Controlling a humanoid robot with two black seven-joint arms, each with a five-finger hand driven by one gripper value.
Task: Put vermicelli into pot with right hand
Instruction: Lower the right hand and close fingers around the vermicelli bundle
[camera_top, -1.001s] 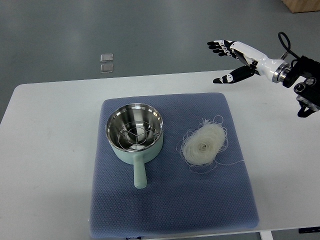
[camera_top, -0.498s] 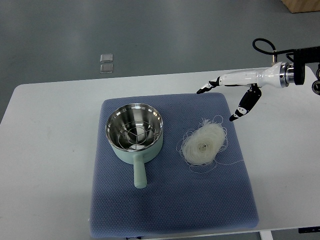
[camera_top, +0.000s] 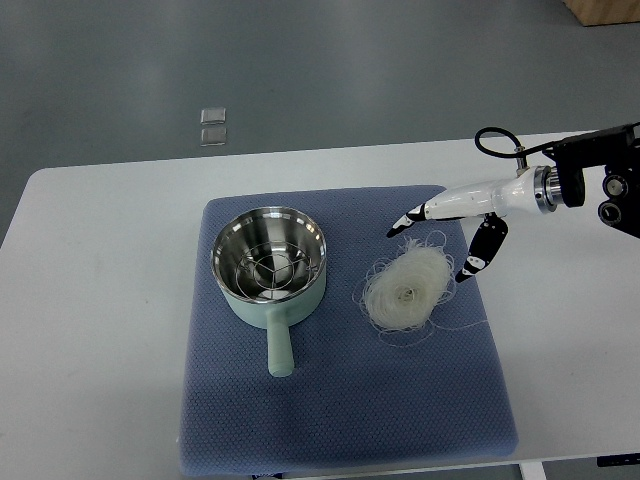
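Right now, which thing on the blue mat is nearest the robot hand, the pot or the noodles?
The vermicelli nest: the right robot hand hovers open at its upper right edge, while the pot sits further left.

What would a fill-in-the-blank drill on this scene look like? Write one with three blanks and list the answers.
1. The vermicelli lies on the blue ____, to the picture's right of the pot.
2. The right hand hovers over the vermicelli with fingers ____, holding nothing.
3. The pot's handle points toward the picture's ____ edge.

Answers: mat; open; bottom
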